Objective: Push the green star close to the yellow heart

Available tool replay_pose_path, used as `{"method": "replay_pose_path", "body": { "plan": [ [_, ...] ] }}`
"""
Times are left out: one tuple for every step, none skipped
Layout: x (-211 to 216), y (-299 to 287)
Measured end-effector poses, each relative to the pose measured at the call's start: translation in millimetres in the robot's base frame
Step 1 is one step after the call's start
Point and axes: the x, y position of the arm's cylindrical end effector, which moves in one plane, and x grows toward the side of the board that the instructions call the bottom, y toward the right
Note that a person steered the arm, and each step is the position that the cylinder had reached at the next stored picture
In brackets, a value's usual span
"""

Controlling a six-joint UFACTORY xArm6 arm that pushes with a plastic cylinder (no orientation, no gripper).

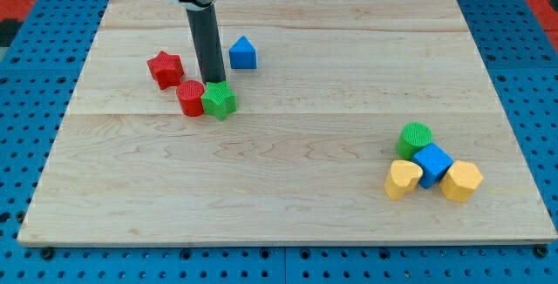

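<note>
The green star (pixel 219 99) lies in the left half of the wooden board (pixel 288 197), toward the far side, and touches the red cylinder (pixel 191 98) on its left. My tip (pixel 212 82) comes down just behind the green star, at its far edge, so close that it seems to touch the block; the rod carries no jaws and holds nothing, it merely stands against the star's far side. A red star (pixel 165 69) lies a little farther back and to the left of the red cylinder, near it but apart. A blue block with a peaked top (pixel 242 53) sits to the right of the rod, farther back than the green star. Well apart from all these, at the near right of the board, four blocks cluster together: a green cylinder (pixel 415 138) at the far side of the group, a blue cube (pixel 432 164) just in front of it, one yellow heart (pixel 403 179) touching the cube on its left, and a yellow hexagon (pixel 461 180) touching the cube on its right.
</note>
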Motion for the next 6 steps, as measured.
{"method": "replay_pose_path", "body": {
  "plan": [
    [-3, -68],
    [18, -46],
    [33, -15],
    [34, 44],
    [57, 103],
    [116, 154]
  ]
}}
